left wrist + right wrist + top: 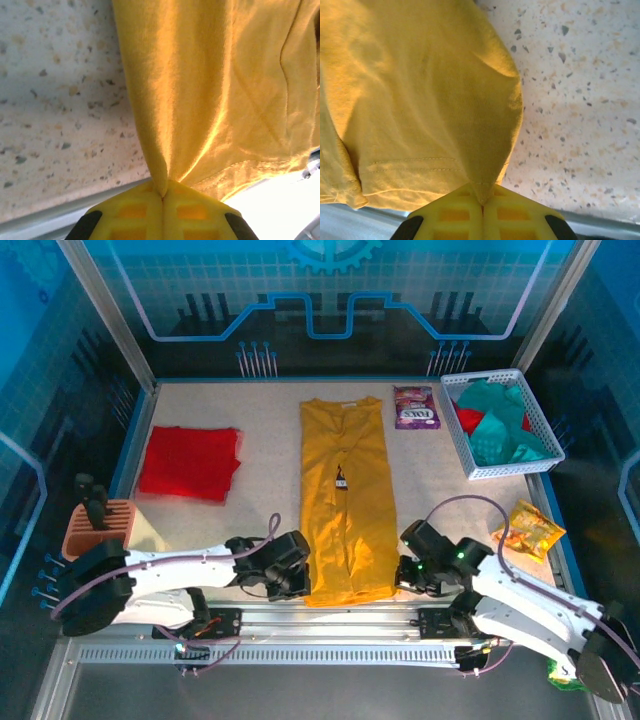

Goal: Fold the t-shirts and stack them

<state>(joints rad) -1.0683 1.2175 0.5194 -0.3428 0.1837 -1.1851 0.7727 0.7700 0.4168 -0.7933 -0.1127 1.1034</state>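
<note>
A mustard-yellow t-shirt [345, 495] lies as a long folded strip down the table's middle, with a small dark logo on it. My left gripper [297, 578] is shut on the strip's near left corner [161, 172], the cloth pinched between its yellow fingers [131, 212]. At the near right corner, my right gripper [407, 575] is likewise shut on the yellow cloth [485, 187]. A folded red t-shirt [190, 462] rests at the left. Teal and red t-shirts [497, 423] fill the white basket [520, 470].
A purple snack packet [415, 407] lies between the yellow strip and the basket. A yellow-green packet [530, 528] sits at the right, near my right arm. An orange holder [97, 527] stands at the near left. The table's metal front rail [330, 618] runs just in front of both grippers.
</note>
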